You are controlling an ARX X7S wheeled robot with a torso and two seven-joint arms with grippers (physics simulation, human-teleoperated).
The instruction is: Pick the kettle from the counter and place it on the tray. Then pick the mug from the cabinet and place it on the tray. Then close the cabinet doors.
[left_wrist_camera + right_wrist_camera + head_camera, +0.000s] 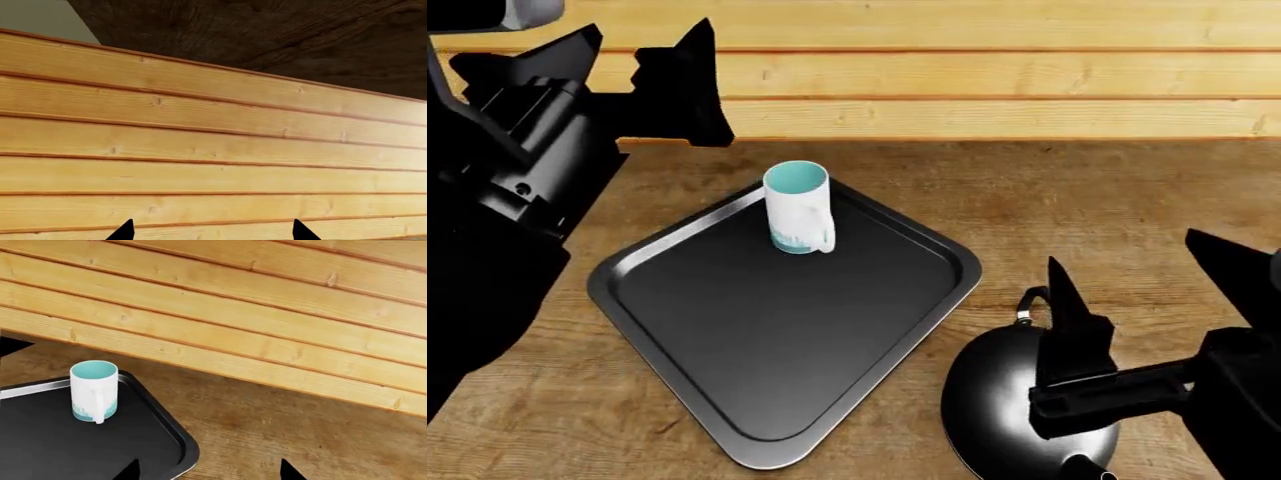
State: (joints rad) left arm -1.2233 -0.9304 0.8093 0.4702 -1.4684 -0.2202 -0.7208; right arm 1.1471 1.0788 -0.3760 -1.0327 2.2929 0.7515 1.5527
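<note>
The white mug (797,209) with its teal inside stands upright on the far corner of the dark grey tray (761,340); it also shows in the right wrist view as the mug (93,390) on the tray (60,445). The glossy black kettle (994,400) sits on the counter (1094,220) just off the tray's right corner. My right gripper (1121,250) is open above the kettle, holding nothing, and one finger crosses in front of the kettle's body. My left gripper (651,28) is open and empty, raised at the far left near the wall. The cabinet is out of view.
Pale wooden wall planks (988,80) run along the back of the counter. The left wrist view shows only these planks (200,150), with a dark brown wooden surface (267,35) above them. The wood-grain counter (300,430) lies to the right of the tray.
</note>
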